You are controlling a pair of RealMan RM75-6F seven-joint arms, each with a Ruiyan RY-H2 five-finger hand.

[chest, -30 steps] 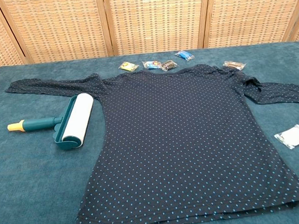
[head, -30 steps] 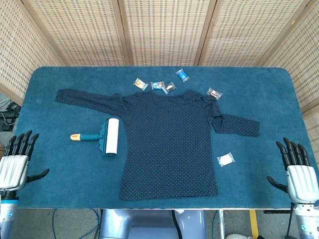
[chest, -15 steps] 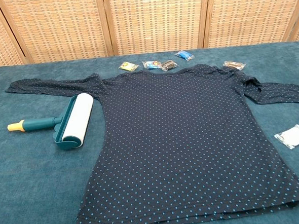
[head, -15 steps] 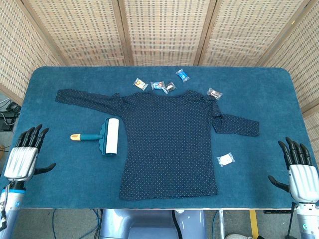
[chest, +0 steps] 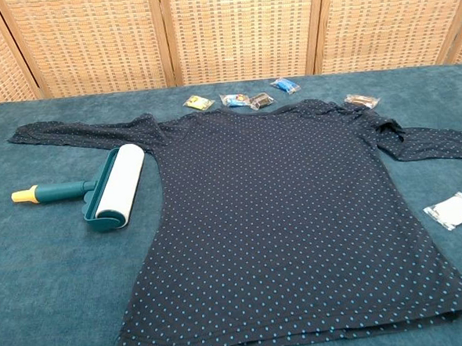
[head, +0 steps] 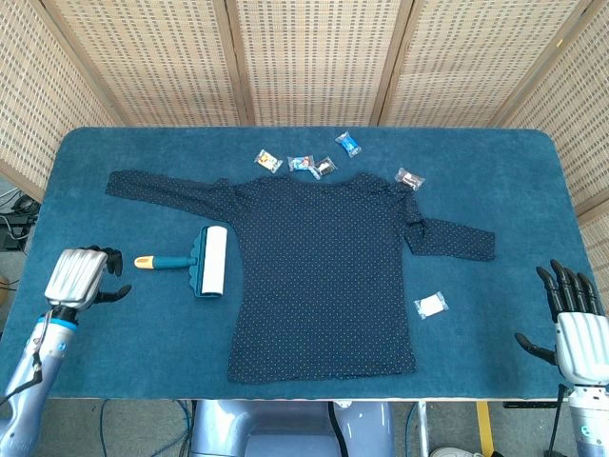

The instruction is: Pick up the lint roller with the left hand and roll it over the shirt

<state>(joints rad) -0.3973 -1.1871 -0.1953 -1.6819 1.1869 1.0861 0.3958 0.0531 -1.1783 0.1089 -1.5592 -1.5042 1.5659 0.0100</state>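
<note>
Head view shows the left robot hand (head: pixel 79 277) over the counter's (head: pixel 514 152) left edge, just left of the lint roller's (head: pixel 196 262) yellow-tipped handle and not touching it; its fingers look curled downward with nothing in them, though the angle makes this hard to judge. The roller lies flat beside the shirt's (head: pixel 328 271) left side, below the left sleeve. The right robot hand (head: pixel 573 328) sits at the near right corner, fingers spread and empty. Small candy wrappers (head: pixel 306 164) lie along the collar, and a white packet (head: pixel 431 305) lies right of the shirt's hem.
</note>
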